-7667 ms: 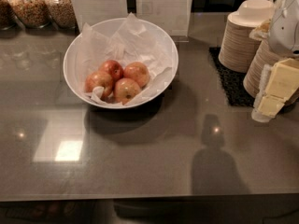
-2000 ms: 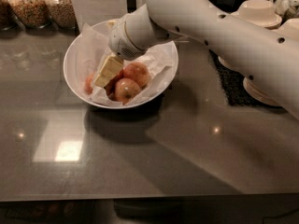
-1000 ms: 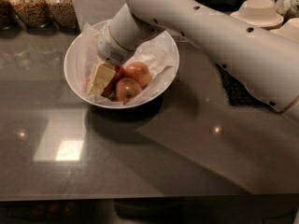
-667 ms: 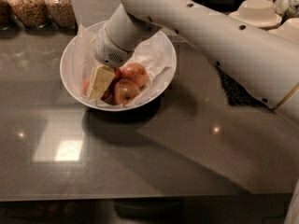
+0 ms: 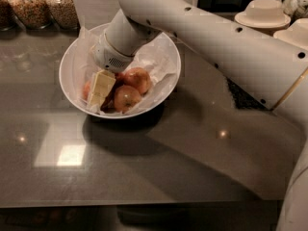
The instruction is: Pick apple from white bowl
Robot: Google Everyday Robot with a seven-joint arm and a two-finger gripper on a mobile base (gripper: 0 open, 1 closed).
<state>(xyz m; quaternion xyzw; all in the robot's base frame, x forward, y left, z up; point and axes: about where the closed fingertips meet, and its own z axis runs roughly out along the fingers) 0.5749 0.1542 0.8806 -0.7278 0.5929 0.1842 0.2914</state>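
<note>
The gripper (image 5: 101, 88) reaches down into the white bowl (image 5: 71, 70), set among the apples (image 5: 137, 79); whether it holds one, I cannot tell. The apples are round, red with yellowish patches, lying on crumpled paper (image 5: 156, 64); no stem direction shows. The bowl stands on the worktop (image 5: 144, 167).

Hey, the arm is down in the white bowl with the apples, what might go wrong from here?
The gripper sits low in the left side of the white bowl, beside the front apple and the right apple, which lie close together. It may shove them aside instead of catching one. The crumpled paper liner could snag and lift with it.
</note>
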